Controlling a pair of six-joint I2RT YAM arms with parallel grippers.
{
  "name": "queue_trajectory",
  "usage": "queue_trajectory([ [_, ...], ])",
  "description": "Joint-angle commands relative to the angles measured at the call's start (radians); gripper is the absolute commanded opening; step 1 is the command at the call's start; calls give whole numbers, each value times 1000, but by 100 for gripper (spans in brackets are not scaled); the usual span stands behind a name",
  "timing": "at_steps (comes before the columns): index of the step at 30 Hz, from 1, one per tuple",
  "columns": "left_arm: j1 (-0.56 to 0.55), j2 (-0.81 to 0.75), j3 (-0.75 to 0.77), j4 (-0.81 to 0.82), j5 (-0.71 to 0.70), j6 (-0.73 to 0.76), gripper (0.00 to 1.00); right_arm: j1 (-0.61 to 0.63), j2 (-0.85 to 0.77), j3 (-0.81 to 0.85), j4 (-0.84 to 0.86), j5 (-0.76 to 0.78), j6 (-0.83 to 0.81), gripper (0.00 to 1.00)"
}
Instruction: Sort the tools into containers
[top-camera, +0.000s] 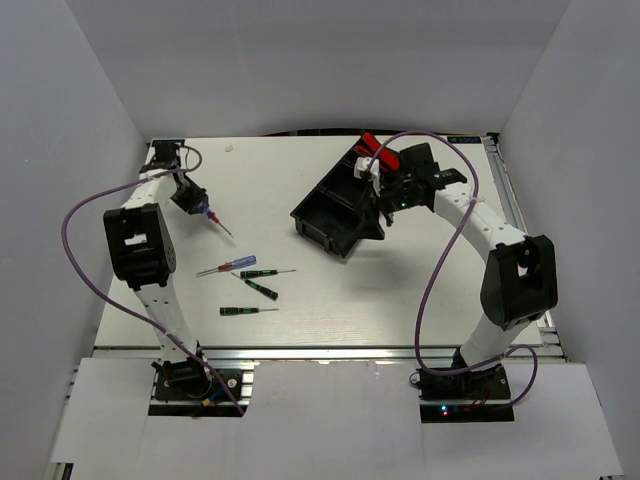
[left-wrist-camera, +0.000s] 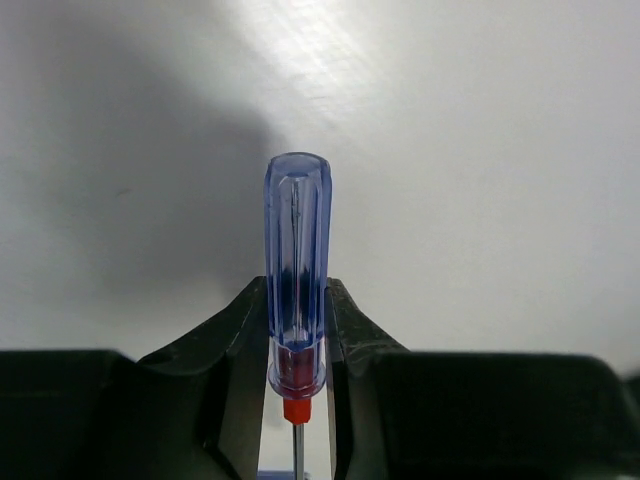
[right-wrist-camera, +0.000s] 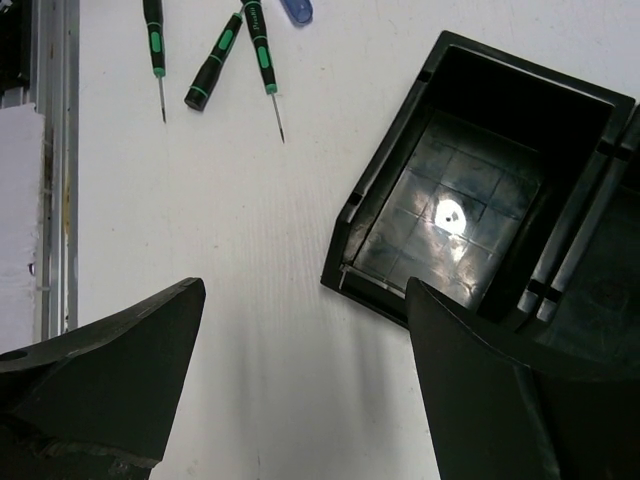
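– Blue see-through plastic! Is that the handle of the blue screwdriver (left-wrist-camera: 297, 230)?
– Yes. It has a red ring where the thin metal stick begins. The left gripper (left-wrist-camera: 297, 335) squeezes it, with 1 finger on each side of the handle.
– Where is it?
– Over the far left part of the white table (top-camera: 330, 300). The metal stick points down and toward the middle. I cannot tell if the tip touches the table.
– What else is there?
– A second blue screwdriver (top-camera: 227, 266) lies flat on the table, closer to the arms' bases. Just beside it lie 3 black-green screwdrivers (top-camera: 262, 289). 2 are close together and 1 lies a bit closer to the bases.
– And the box?
– The long black tray (top-camera: 335, 225) sits slanted on the far middle part of the table, a short way from those screwdrivers. The end square (right-wrist-camera: 450, 215) nearest them has a shiny floor. At the far end, red tools (top-camera: 368, 148) stick out. They are too small to tell which ones.
– What about the other arm?
– The right gripper (right-wrist-camera: 303, 290) hangs above the tray. Its fingers are spread wide and hold nothing. 1 finger is over bare table and the other is over the tray's rim.
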Motion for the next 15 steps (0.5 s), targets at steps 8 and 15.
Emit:
queue_trajectory([
  [8, -81, -146, 68, 231, 555, -177, 0, -169, -27, 142, -9, -43, -14, 88],
  [15, -319, -91, 162, 358, 617, -343, 0, -276, -25, 159, 37, -46, 33, 88],
])
